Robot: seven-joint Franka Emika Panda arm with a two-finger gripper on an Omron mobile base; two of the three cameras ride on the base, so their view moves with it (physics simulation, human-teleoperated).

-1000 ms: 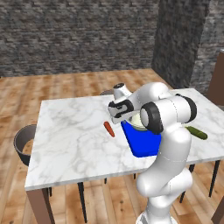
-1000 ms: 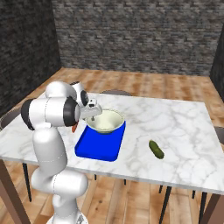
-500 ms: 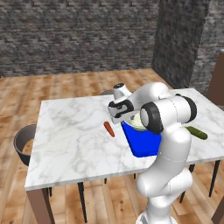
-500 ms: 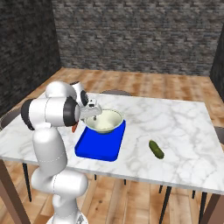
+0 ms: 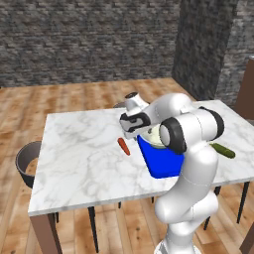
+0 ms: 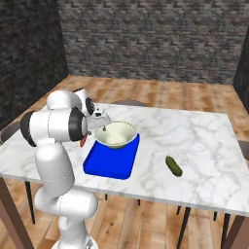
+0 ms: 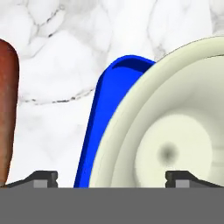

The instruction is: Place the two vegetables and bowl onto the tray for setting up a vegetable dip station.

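The cream-white bowl (image 5: 154, 137) (image 6: 115, 134) (image 7: 175, 131) rests on the far end of the blue tray (image 5: 161, 162) (image 6: 109, 163) (image 7: 98, 118). My gripper (image 5: 138, 130) (image 6: 100, 127) (image 7: 111, 178) is open and straddles the bowl's left rim, one fingertip (image 7: 181, 177) inside the bowl and the other outside it. The orange-red carrot (image 5: 123, 146) (image 6: 82, 142) (image 7: 8, 109) lies on the marble just left of the tray. On the table to the tray's right lies the dark green cucumber (image 5: 222, 150) (image 6: 173, 166).
The marble table (image 5: 84, 149) has bare surface left of the carrot. A dark round chair seat (image 5: 27, 161) stands by its left side, another chair (image 6: 129, 103) is behind the table, and a brown chair back (image 5: 246, 92) rises at the far right.
The jaws have spread from shut on the bowl's rim to wide open. The bowl stays on the tray and the arm has barely moved.
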